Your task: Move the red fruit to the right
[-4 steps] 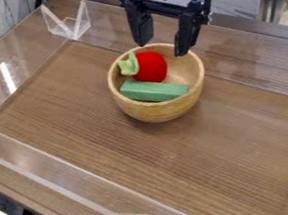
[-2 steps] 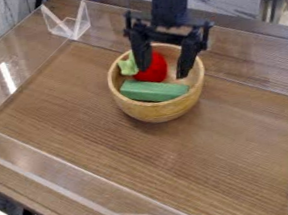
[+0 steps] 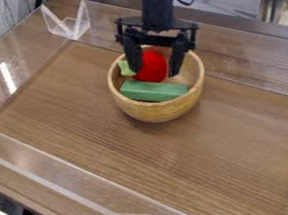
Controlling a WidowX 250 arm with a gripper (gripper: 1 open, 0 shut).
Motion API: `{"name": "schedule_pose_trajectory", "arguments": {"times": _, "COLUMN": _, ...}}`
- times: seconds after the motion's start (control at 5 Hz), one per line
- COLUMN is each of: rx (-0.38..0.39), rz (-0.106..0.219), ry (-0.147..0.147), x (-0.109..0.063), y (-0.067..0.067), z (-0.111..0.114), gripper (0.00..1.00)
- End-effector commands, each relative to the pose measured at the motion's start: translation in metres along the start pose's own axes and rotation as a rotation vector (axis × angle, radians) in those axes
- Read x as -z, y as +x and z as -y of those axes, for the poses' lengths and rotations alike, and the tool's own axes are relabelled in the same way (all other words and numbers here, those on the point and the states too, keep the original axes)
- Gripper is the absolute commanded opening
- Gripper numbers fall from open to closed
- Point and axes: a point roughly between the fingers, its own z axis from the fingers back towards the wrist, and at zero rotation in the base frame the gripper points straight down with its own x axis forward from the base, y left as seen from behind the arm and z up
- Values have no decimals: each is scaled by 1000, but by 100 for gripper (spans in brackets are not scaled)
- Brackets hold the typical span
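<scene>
The red fruit (image 3: 154, 66) lies inside the wooden bowl (image 3: 160, 104), against its back wall, with a bit of green leaf on its left side. A flat green block (image 3: 156, 89) rests in the bowl in front of it. My gripper (image 3: 157, 65) points straight down into the bowl. Its black fingers (image 3: 133, 63) stand open on either side of the red fruit, one to the left and one to the right. I cannot tell whether the pads touch the fruit.
The bowl sits on a wooden tabletop (image 3: 140, 160) fenced by low clear plastic walls (image 3: 8, 78). A clear plastic stand (image 3: 68, 23) is at the back left. Metal table legs show behind the arm at the top right.
My gripper has come down and shifted left from above the bowl's back rim. Its open fingers now straddle the red fruit inside the bowl. Fruit, block and bowl have not moved.
</scene>
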Motion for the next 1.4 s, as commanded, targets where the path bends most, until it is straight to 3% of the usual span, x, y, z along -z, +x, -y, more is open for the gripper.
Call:
{"name": "schedule_pose_trajectory", "arguments": {"times": 0.0, "rx": -26, "rz": 37, "ry": 2, "x": -14, "y": 10, "z": -11, "gripper": 100}}
{"name": "schedule_pose_trajectory", "arguments": {"times": 0.6, "rx": 66, "rz": 11, "ry": 36, "x": -4, "y": 16, "z": -15, "gripper": 100}}
{"name": "schedule_pose_trajectory", "arguments": {"times": 1.2, "rx": 100, "rz": 13, "ry": 35, "x": 6, "y": 28, "z": -14, "gripper": 100}}
